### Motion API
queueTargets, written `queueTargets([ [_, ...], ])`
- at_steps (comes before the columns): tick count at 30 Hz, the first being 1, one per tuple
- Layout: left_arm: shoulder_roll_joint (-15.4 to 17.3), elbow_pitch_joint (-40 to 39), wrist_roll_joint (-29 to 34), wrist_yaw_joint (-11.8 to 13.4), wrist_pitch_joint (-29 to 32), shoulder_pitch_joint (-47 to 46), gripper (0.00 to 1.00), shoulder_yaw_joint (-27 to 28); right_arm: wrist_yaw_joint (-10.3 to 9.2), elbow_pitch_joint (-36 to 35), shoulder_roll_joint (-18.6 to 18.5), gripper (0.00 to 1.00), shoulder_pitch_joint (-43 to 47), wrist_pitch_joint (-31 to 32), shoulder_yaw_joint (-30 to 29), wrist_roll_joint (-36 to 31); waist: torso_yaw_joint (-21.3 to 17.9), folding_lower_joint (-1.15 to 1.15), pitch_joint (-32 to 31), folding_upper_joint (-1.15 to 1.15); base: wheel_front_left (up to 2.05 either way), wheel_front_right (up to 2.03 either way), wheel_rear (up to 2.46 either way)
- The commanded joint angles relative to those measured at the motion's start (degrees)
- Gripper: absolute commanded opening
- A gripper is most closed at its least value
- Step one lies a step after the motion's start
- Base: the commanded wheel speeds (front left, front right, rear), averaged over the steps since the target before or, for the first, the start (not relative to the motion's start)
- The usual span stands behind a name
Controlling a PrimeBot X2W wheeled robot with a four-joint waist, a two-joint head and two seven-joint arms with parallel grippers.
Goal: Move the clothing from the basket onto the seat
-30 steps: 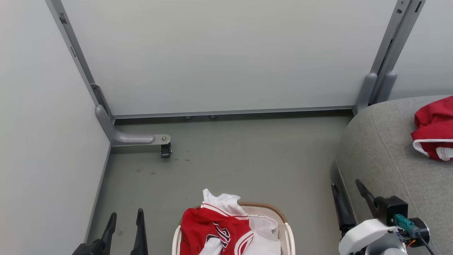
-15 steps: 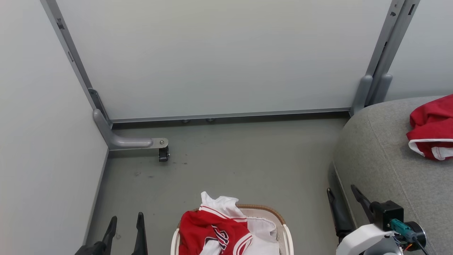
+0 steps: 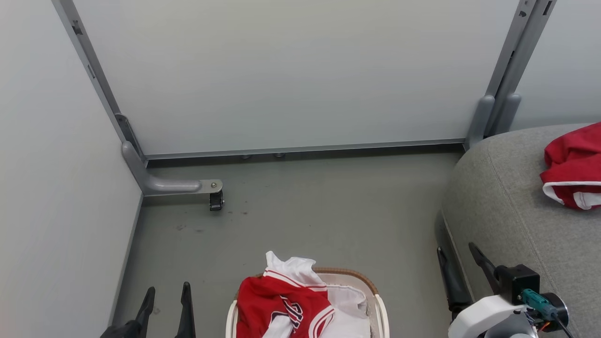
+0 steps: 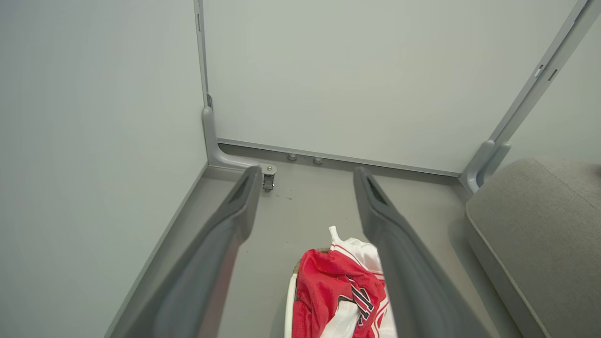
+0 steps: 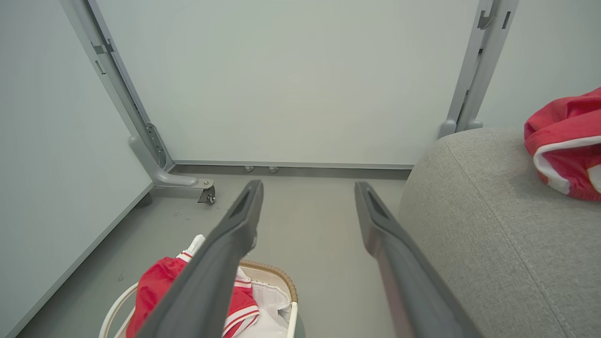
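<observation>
The red jersey with dark chest lettering lies heaped in the laundry basket, which stands on the floor well out from the back wall and just left of the seat. Another red garment with white trim already rests on the seat's top, towards its far right side. The likeliest trouble is the white cloth bunched under and beside the jersey. A deep or careless pinch could drag it out along with the jersey, or the light basket could lift or tip if fabric catches on its woven rim. A shallow pinch could also let the jersey slide loose and drop on the floor between basket and seat. The left jaws stand parted at a moderate gap, empty, above the floor left of the basket. The right jaws are spread about as wide, also empty, close by the seat's near-left corner, with no contact that I can make out.
</observation>
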Motion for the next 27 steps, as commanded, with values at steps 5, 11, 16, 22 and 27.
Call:
queueTargets([
  [5, 0.0, 0.0, 1.3, -0.4, 0.0, -0.6, 1.0, -0.6, -0.08, -1.0, -0.2, 1.0, -0.2, -0.1, -0.8, 0.4, -0.2, 0.0, 0.6, 0.0, 0.0, 0.0, 0.0],
  [11, -0.1, 1.7, 3.0, -1.4, 0.2, -5.2, 1.0, -4.0, -0.08, -2.4, -0.3, 1.0, -1.5, -0.1, -2.4, -0.9, -0.5, 0.0, 2.3, 0.0, 0.0, 0.0, 0.0],
  [16, -0.5, 5.0, 3.0, -2.0, 1.0, -11.0, 1.0, -7.9, -0.08, -4.1, -0.2, 1.0, -3.0, -0.1, -3.7, -2.3, -1.5, 0.0, 5.4, 0.0, 0.0, 0.0, 0.0],
  [22, -1.0, 11.2, 2.5, -2.6, 2.8, -19.6, 1.0, -13.1, -0.08, -6.8, -0.2, 1.0, -6.8, -0.1, -3.6, -3.4, -4.0, 0.0, 13.6, 0.0, 0.0, 0.0, 0.0],
  [27, -1.3, 17.7, 1.8, -2.8, 4.9, -26.6, 1.0, -17.7, -0.08, -8.7, -0.2, 1.0, -10.2, -0.1, -3.0, -3.9, -6.5, 0.0, 20.6, 0.0, 0.0, 0.0, 0.0],
])
